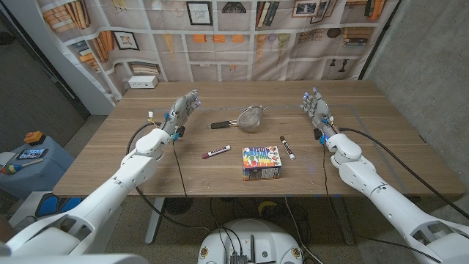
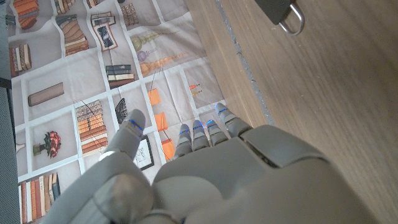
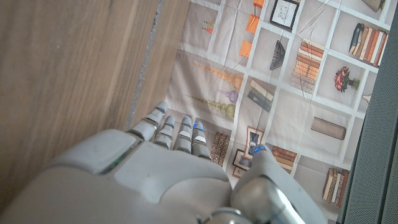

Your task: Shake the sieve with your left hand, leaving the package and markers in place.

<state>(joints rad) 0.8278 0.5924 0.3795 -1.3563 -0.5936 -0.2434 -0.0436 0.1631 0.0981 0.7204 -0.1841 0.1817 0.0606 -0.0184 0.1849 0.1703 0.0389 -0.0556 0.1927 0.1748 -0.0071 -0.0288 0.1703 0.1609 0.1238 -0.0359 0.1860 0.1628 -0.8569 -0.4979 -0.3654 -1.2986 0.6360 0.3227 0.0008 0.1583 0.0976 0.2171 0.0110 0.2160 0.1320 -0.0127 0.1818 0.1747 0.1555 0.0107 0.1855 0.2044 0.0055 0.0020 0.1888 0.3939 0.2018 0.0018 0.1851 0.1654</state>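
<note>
Sieve [image 1: 253, 117], round metal mesh, black handle, untouched on wooden tabletop [image 1: 146, 158].
Left hand [image 1: 183, 108] open, empty; a careless reach may nudge the red marker [image 1: 215, 153].

A robot test room dressed up as a home study. A wooden worktop [image 1: 146, 158] stands before a fabric backdrop [image 1: 242, 44] printed with bookshelves, framed pictures and ornaments, hung like a curtain. Bare grey walls [image 1: 432, 66] flank it. Black cables [image 1: 179, 172] trail over the worktop's edge. A small white box [image 1: 143, 82] sits at the far edge, and a blue container [image 1: 29, 165] stands on the floor.
</note>
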